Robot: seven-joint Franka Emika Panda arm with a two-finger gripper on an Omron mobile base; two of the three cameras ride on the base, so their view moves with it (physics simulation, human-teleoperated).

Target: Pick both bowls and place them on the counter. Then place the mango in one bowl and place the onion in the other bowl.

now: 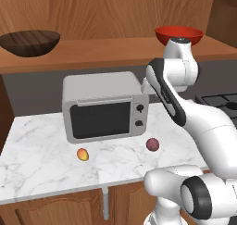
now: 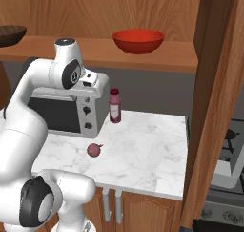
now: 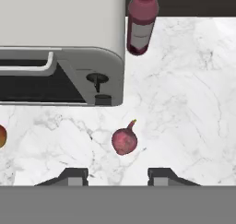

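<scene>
The dark brown bowl (image 1: pixel 30 42) (image 2: pixel 9 34) sits at the left of the wooden shelf, and the red bowl (image 1: pixel 179 34) (image 2: pixel 138 40) at its right. Down on the white marble counter (image 1: pixel 41 159) (image 2: pixel 143 150) (image 3: pixel 184 103), the mango (image 1: pixel 82 154) (image 3: pixel 2 136) lies in front of the microwave's left part. The onion (image 1: pixel 152 144) (image 2: pixel 94 150) (image 3: pixel 124 141) lies off the microwave's right front corner. My gripper (image 3: pixel 117 176) hangs well above the counter, pointing down, open and empty, with the onion just ahead of its fingertips in the hand view.
A grey microwave (image 1: pixel 104 106) (image 2: pixel 62 111) (image 3: pixel 60 48) stands at the back of the counter. A dark red bottle (image 2: pixel 115 105) (image 3: pixel 142 22) stands upright to its right. A stove (image 1: pixel 222 101) (image 2: pixel 228 145) lies to the right, past a wooden panel (image 2: pixel 214 107).
</scene>
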